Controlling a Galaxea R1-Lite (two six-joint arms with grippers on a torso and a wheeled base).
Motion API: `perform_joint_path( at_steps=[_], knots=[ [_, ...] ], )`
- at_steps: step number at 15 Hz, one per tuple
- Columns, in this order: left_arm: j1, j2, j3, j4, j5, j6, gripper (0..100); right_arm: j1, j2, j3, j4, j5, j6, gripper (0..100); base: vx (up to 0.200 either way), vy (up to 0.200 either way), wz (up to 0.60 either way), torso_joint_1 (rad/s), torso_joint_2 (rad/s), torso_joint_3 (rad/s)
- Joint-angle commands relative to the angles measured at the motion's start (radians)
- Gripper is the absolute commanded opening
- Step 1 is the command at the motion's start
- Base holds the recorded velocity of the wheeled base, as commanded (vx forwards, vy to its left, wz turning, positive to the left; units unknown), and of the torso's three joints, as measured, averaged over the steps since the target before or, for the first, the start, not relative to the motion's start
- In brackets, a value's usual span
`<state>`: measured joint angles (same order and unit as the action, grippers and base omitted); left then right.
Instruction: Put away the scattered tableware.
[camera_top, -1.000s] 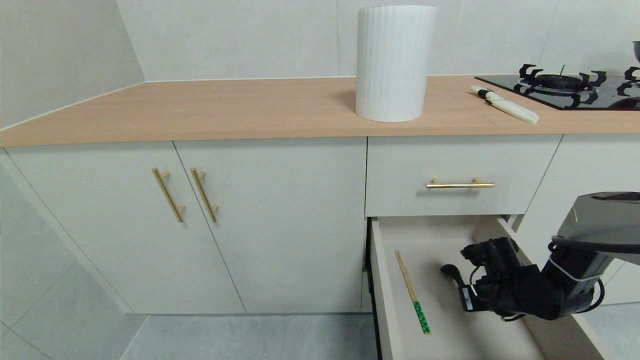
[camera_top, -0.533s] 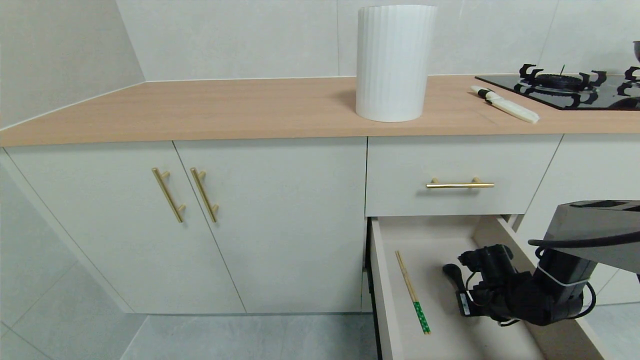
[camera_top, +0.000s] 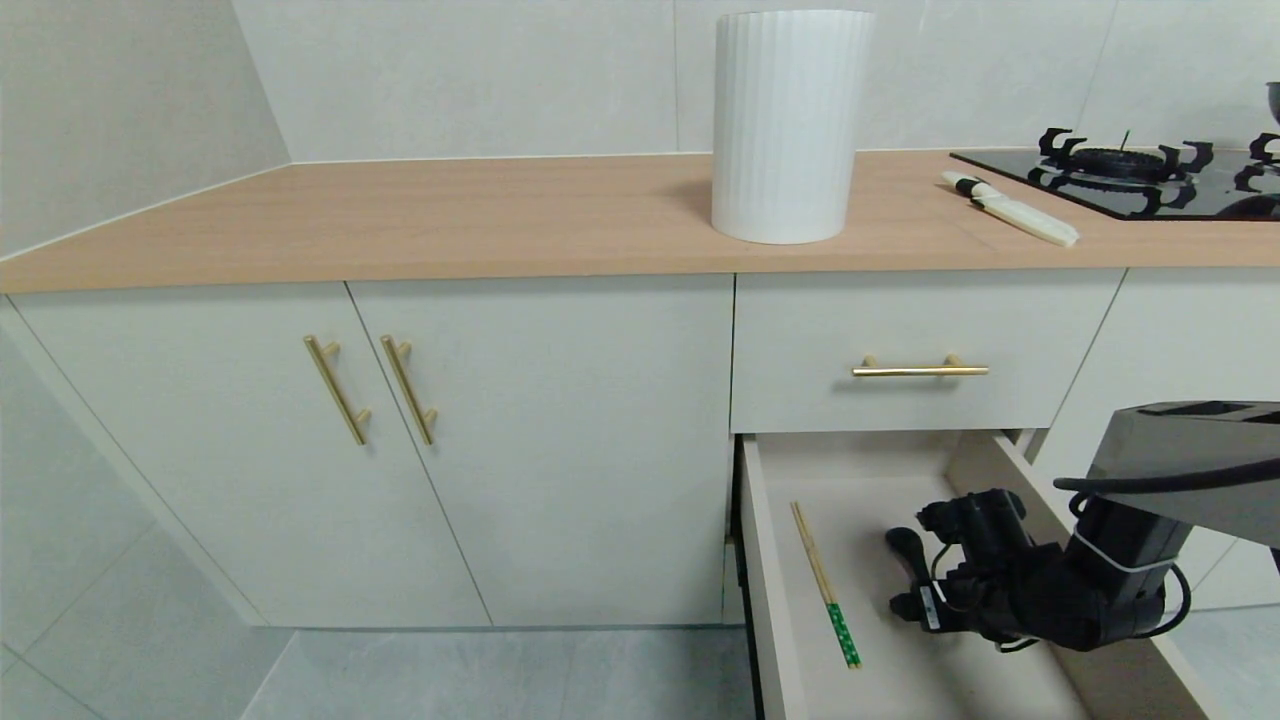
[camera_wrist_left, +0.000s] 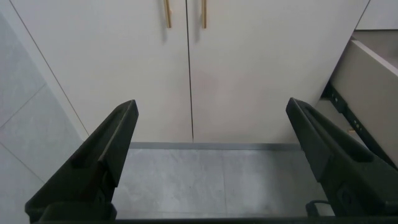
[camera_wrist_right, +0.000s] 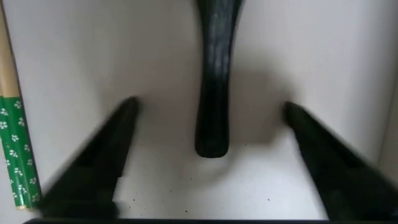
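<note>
Item 1, black spoon (camera_top: 903, 545): lies flat on the floor of the open lower drawer (camera_top: 762, 560), toward its right side, with the bowl to the back and the handle to the front. It is all dark and matt, with a slim handle that widens slightly to a rounded end. Status: stowed, by the look of it.

Item 2, chopsticks (camera_top: 825, 585): one pair of pale wood with green patterned ends, lying side by side on the same drawer floor. They are left of the spoon and apart from it. Status: stowed.

Item 3, right gripper (camera_wrist_right: 210, 115): low inside the drawer, over the handle end of the spoon. The fingers are spread wide, one to each side of the handle, and neither touches it. It carries nothing.

Item 4, knife (camera_top: 1010, 208): white, with a dark band near one end. It lies on the wooden countertop (camera_top: 450, 215) above, near the hob (camera_top: 1130, 175). Status: not yet put away. It appears to be the only piece left out.

Progress, as judged: two of three pieces are in the drawer. What remains is the knife and closing the drawer.

Item 5, left gripper (camera_wrist_left: 211, 109): held low, facing the double cabinet doors (camera_top: 400, 450) and the floor. Its fingers are wide apart and hold nothing.

Surroundings: a tall white ribbed container (camera_top: 785, 125) stands on the countertop, left of the knife. The upper drawer, with its brass handle (camera_top: 920, 371), is closed directly above the open one.
</note>
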<state>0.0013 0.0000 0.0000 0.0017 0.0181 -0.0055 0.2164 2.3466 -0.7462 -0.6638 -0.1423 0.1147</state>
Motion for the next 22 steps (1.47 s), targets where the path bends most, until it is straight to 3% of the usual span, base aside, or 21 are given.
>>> perform_joint_path(
  at_steps=[1, 5, 9, 12, 14, 22],
  knots=[
    [0.000, 0.000, 0.000, 0.000, 0.000, -0.001, 100, 0.000, -0.020, 0.004, 0.001, 0.000, 0.000, 100, 0.000, 0.000, 0.00, 0.000, 0.00, 0.000],
    [0.000, 0.000, 0.000, 0.000, 0.000, -0.001, 100, 0.001, -0.326, 0.122, 0.044, -0.005, 0.016, 100, 0.000, 0.000, 0.00, 0.000, 0.00, 0.000],
    [0.000, 0.000, 0.000, 0.000, 0.000, -0.001, 100, 0.001, -0.662, 0.146, 0.291, 0.012, 0.036, 100, 0.000, 0.000, 0.00, 0.000, 0.00, 0.000],
    [0.000, 0.000, 0.000, 0.000, 0.000, -0.001, 100, 0.001, -0.885, 0.140, 0.518, 0.115, 0.043, 100, 0.000, 0.000, 0.00, 0.000, 0.00, 0.000],
    [0.000, 0.000, 0.000, 0.000, 0.000, -0.001, 100, 0.020, -0.931, 0.108, 0.619, 0.118, 0.042, 100, 0.000, 0.000, 0.00, 0.000, 0.00, 0.000],
    [0.000, 0.000, 0.000, 0.000, 0.000, -0.002, 100, 0.109, -0.949, 0.117, 0.653, 0.106, 0.042, 100, -0.025, 0.000, 0.00, 0.001, 0.00, 0.001]
  ],
)
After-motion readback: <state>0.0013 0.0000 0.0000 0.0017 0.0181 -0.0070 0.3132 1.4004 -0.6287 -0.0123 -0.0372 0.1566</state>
